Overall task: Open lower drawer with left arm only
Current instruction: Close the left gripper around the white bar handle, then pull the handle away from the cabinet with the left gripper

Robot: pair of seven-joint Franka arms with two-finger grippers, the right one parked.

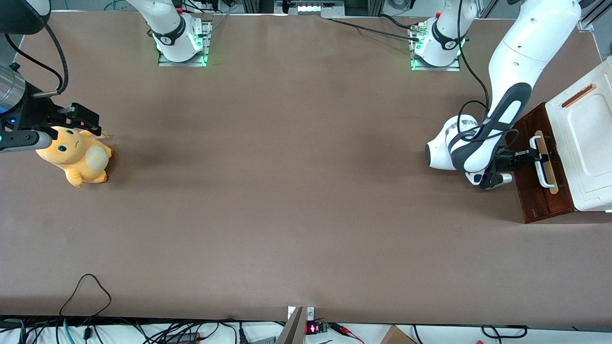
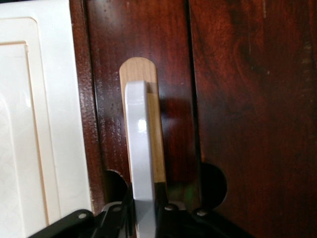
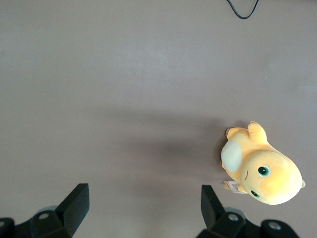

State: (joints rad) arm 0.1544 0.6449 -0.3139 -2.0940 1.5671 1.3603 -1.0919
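- Yellow plush toy is lying at the left of the frame.
- Gripper is squeezing the white handle of the lower drawer at the right edge.

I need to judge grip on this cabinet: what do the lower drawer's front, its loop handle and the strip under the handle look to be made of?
The lower drawer front looks like dark red-brown varnished wood: grain and gloss show. Its loop handle looks smooth, glossy white, plastic or painted metal. The strip looks like pale unstained wood. The gripper is at the handle.
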